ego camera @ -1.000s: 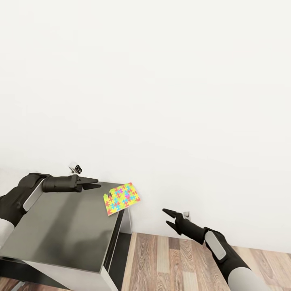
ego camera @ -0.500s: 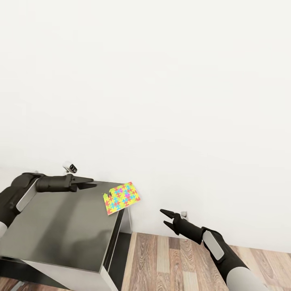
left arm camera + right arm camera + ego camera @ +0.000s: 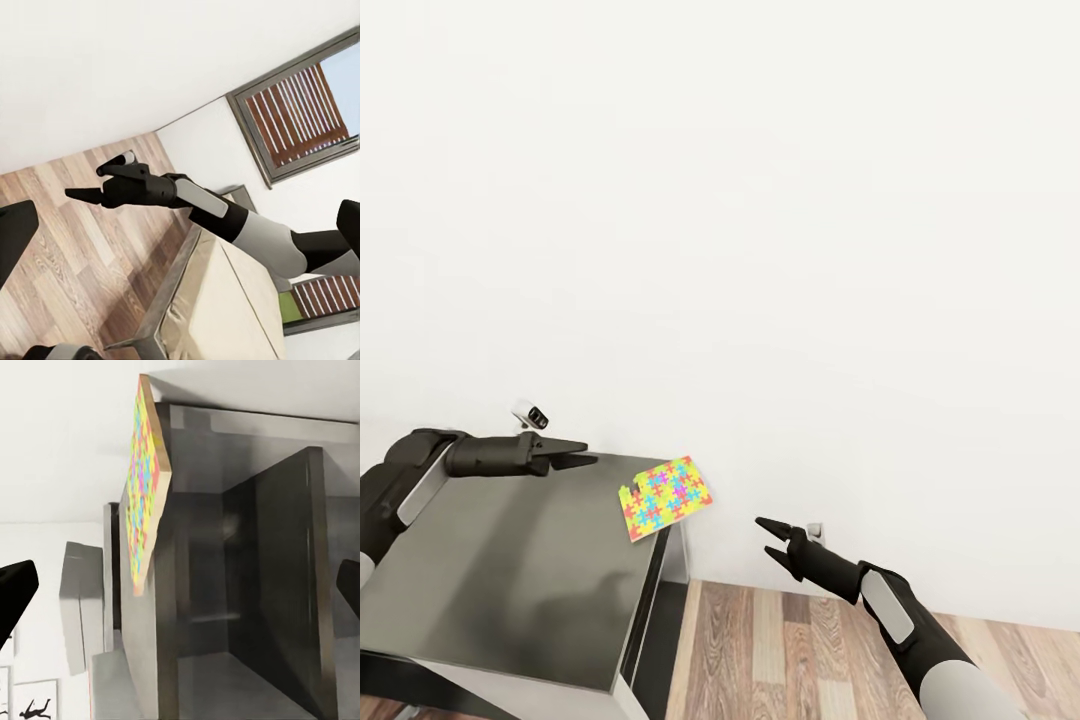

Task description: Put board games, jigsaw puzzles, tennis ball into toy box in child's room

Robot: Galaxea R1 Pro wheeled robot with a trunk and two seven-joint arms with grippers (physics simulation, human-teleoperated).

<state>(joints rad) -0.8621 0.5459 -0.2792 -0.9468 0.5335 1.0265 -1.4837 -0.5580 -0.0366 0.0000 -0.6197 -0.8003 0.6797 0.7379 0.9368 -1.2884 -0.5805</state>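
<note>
Puzzle perched on the desk corner, both claws parked apart

The jigsaw puzzle point(image 3: 665, 497), a thin sheet of red, yellow, green and blue interlocking pieces, is seen lying on the far right corner of the dark grey desk section point(image 3: 520, 570), part of it overhanging the edge. Over the last second it is left untouched; the left gripper point(image 3: 582, 455) is drawn back a little and carries nothing, its fingers spread open. The right gripper point(image 3: 769, 536) is held spread over the wooden floor point(image 3: 800, 650), near the puzzle. No pick-up is judged begun yet.

Black arms with grey forearm panels, white upper segments, and pointed black two-fingered end effectors.
</note>
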